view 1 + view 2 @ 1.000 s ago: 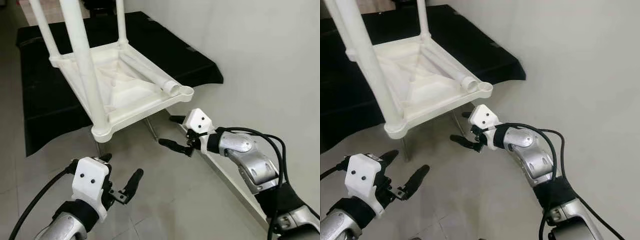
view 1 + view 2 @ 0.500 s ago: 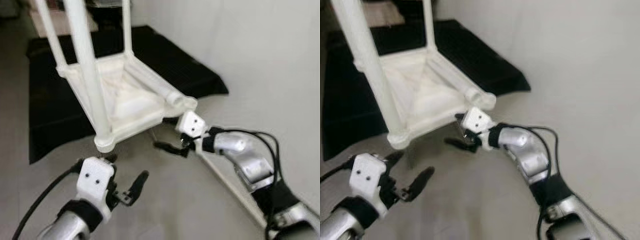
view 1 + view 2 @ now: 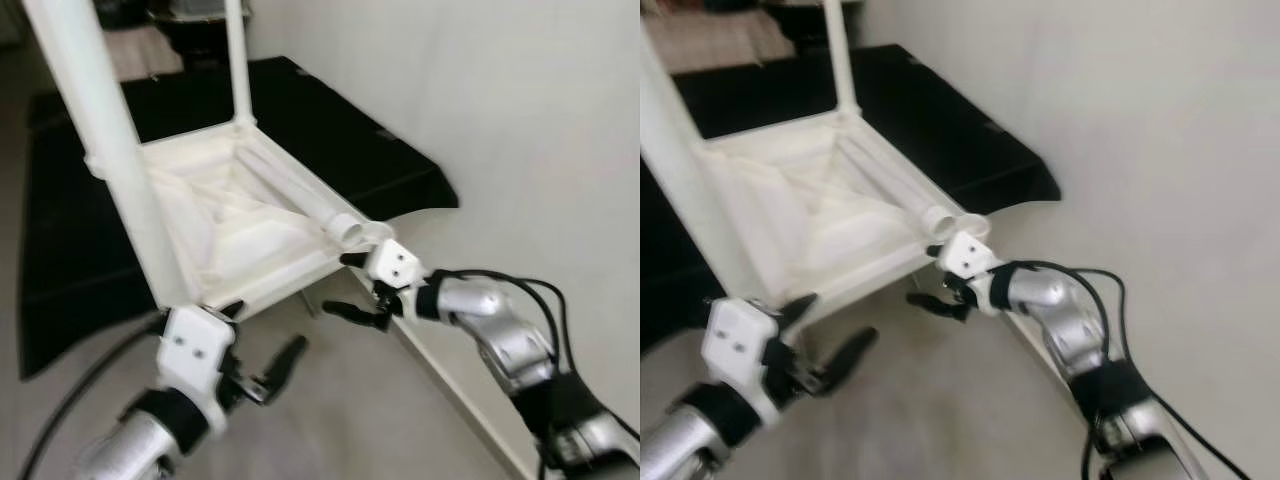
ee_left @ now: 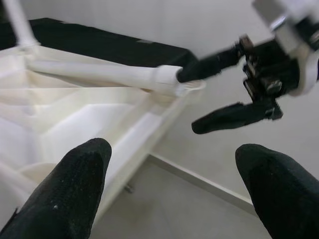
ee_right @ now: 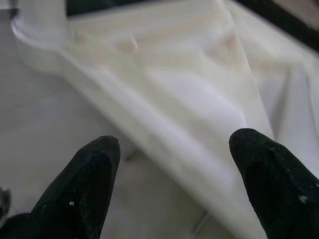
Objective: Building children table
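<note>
1. We see the white table top upside down on a black cloth.
2. Our right gripper, fingers spread, sits at its near corner beside the loose leg.
3. Our left gripper hovers open below the edge.

— What's it all sitting on?
— Low bench, black cloth over it, by the wall.
— And on top?
— White kids' table, flipped, legs up, near side hanging off the edge over the tiled floor.

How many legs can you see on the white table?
3: a near upright leg on the robot's left, a far upright leg, and a loose leg lying inside the upturned table. More may be hidden.
</note>
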